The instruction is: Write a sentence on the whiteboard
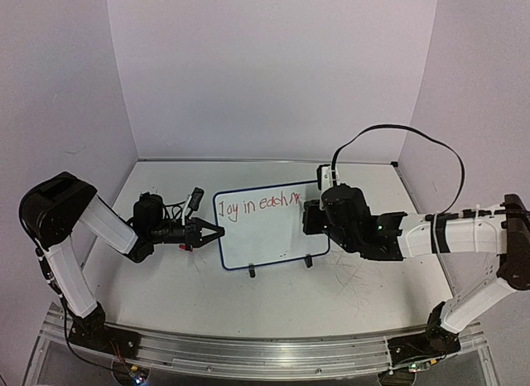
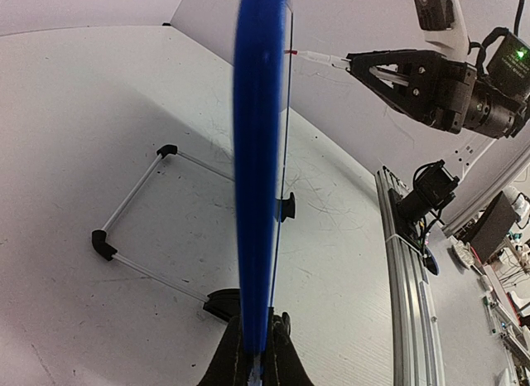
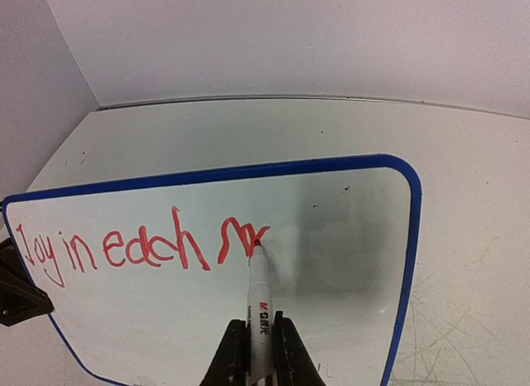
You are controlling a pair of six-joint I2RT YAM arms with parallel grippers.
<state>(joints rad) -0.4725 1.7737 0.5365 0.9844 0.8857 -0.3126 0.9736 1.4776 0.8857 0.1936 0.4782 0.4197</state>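
Right wrist: right end effector pinching marker, tip on whiteboard; left end effector pinching its rim

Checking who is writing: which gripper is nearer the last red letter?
Right. The right gripper holds the marker touching that letter; left gripper clamps the whiteboard's opposite edge.

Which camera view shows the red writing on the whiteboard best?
The right wrist view: the sentence reads clearly, "Joy in each" plus an unfinished letter. The top external view shows it small. The left wrist view sees the whiteboard edge-on, no writing visible.
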